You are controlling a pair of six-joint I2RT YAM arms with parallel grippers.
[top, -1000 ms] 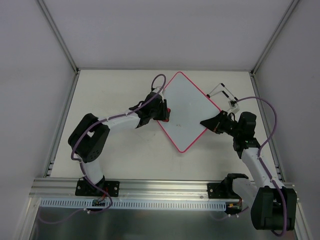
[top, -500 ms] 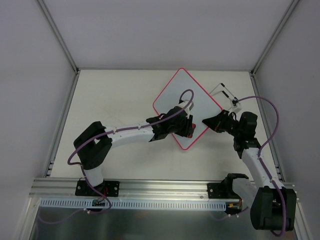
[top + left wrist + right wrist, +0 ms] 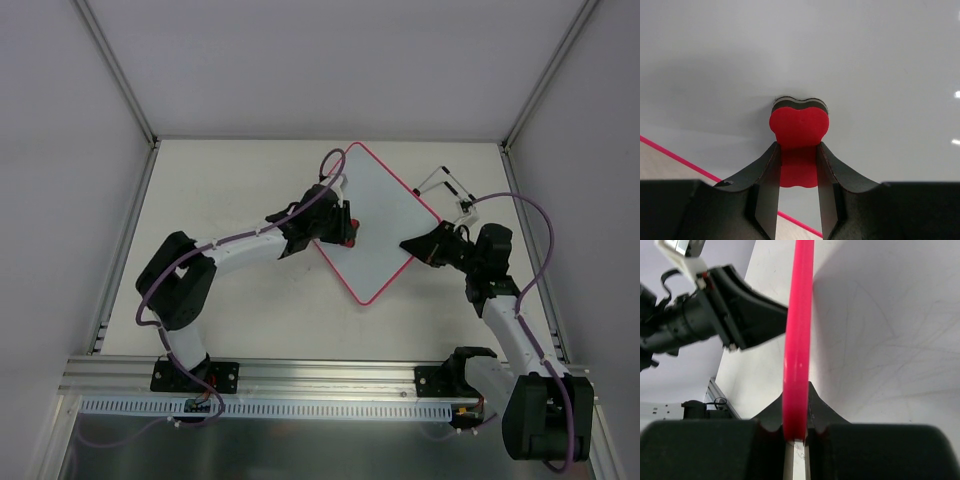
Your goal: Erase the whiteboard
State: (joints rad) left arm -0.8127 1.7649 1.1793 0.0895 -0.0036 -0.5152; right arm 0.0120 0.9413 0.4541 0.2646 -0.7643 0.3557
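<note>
Jaws of my left gripper (image 3: 798,150) stand narrow, clamped on the waist of the small red bone-shaped foam eraser (image 3: 799,122), its dark felt face pressed flat on the flat square white board with a thin pink-red frame (image 3: 385,205). One lobe of the eraser pokes out beyond the fingertips (image 3: 774,150); the other sits back between them. Jaws of my right gripper (image 3: 796,432) are closed almost to nothing, pinching the frame (image 3: 799,340) edge-on at the board's right-hand side; from overhead the right gripper (image 3: 412,245) meets that edge just below the right corner. The board is held tilted, cornerwise, like a diamond, above the pale table top (image 3: 230,190), toward the far side and right of centre, between my two arms. The left gripper (image 3: 338,228) is over the board's left part, near the left corner. Progress, as I judge it: the white surface shows no red writing in the overhead view, and the patch around the eraser in the left wrist view is bare apart from glare spots. Faint marks would not register at this size, so I cannot rule out residue under my left arm or at the near corner. Likely most of the wiping is done; left to do is a check pass over those parts, then letting go of both eraser and board.
</note>
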